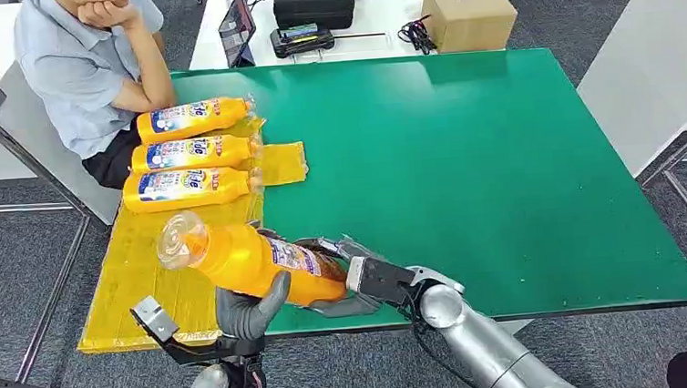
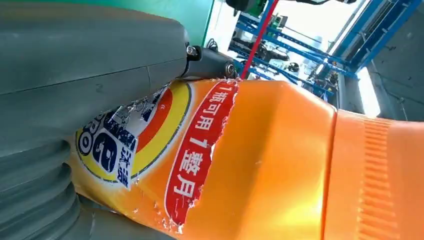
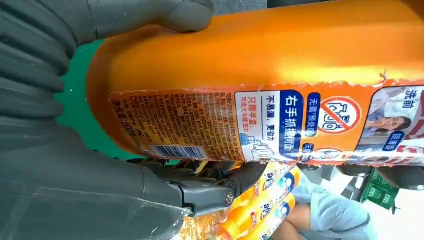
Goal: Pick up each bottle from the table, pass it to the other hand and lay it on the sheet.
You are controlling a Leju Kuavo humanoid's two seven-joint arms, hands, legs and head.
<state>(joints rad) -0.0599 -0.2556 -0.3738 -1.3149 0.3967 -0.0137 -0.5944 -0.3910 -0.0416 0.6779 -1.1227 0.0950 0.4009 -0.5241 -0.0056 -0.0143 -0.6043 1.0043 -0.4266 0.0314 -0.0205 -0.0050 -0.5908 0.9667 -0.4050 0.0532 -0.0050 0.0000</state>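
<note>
An orange detergent bottle [image 1: 244, 260] [image 2: 260, 165] [image 3: 260, 55] hangs tilted over the near left part of the green table [image 1: 484, 166], its clear cap end pointing left over the yellow sheet [image 1: 135, 272]. My left hand [image 1: 249, 312] [image 2: 75, 75] grips the bottle's middle from below. My right hand [image 1: 348, 251] [image 3: 50, 165] wraps around its base end, thumb along the near side. Three more orange bottles [image 1: 193, 153] [image 3: 265, 200] lie side by side at the sheet's far end.
A person [image 1: 84, 66] [image 3: 335, 215] sits at the table's far left corner, elbow close to the lying bottles. Behind the green table a white table carries a tablet [image 1: 237, 28], a black case [image 1: 313, 0] and a cardboard box [image 1: 469, 14]. Another white table [image 1: 659, 62] stands to the right.
</note>
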